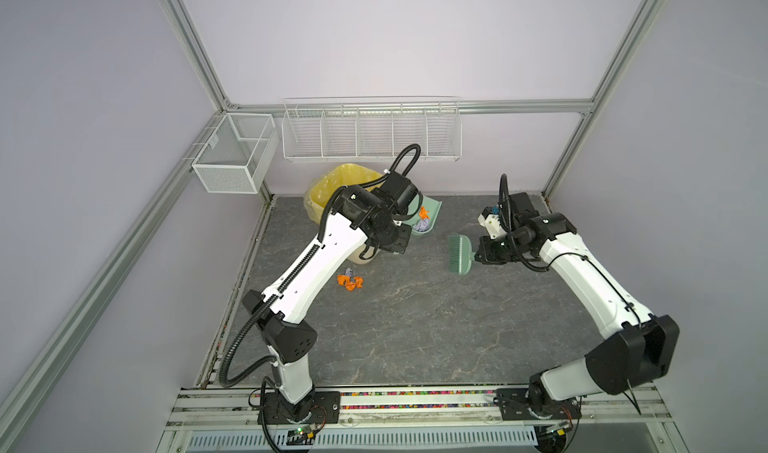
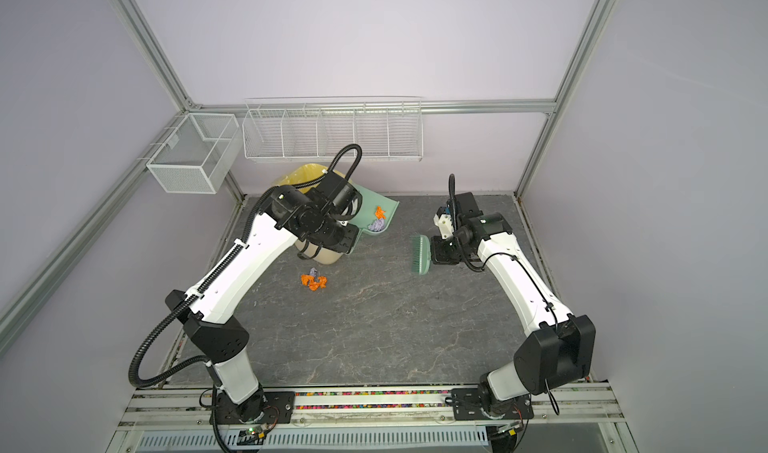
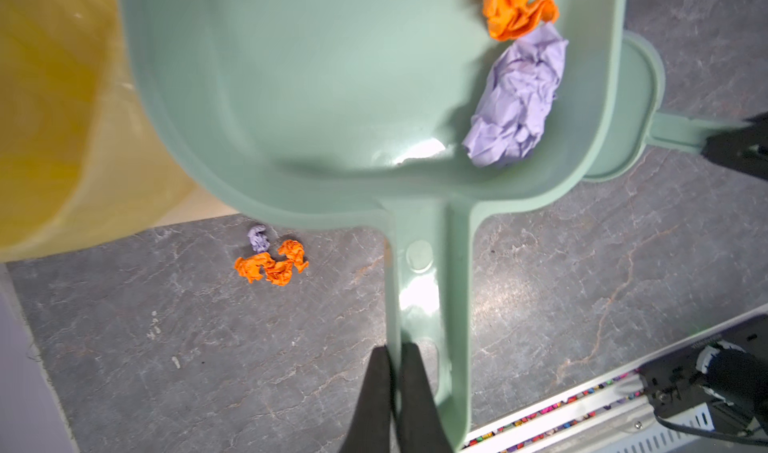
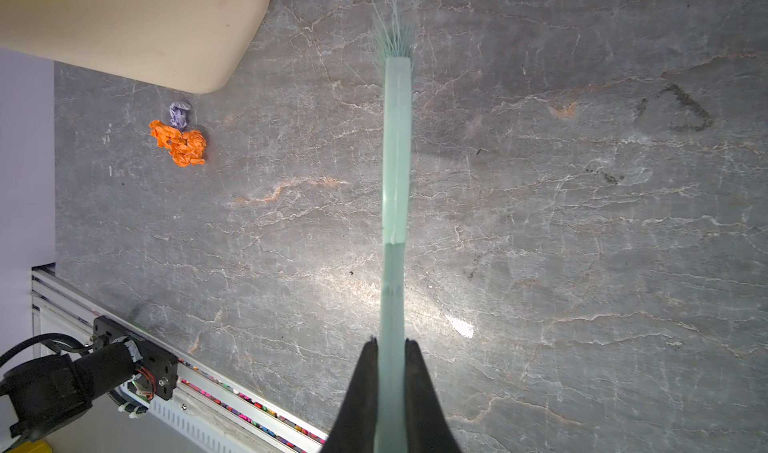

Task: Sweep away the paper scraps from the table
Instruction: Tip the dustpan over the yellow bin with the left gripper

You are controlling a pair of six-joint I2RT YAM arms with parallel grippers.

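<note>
Grey, marble-veined stone formed the broad counter (image 1: 415,326), and we judged the job about half done. Next in size, the cream waste bin with its yellow liner (image 1: 328,189) stood at the far left corner. Close by its rim hung the mint-green plastic dustpan (image 3: 311,76), lifted clear of the counter, its long handle pinched tight in the left tool (image 3: 395,349). The mint-green hand brush (image 4: 397,160) was clamped by its handle in the right tool (image 4: 390,343), out on the right and well apart from any paper. Of the small crumpled paper scraps (image 4: 178,139), two rode in the pan. A pale lavender wad (image 3: 517,97) touched a bright orange wad (image 3: 515,6), both against one side wall and not yet tipped into the bin. The rest lay on the counter just in front of the bin, a tight cluster (image 1: 350,280) of orange wads with one tiny lavender ball. We reckoned that emptying the pan and one more sweep were left.
</note>
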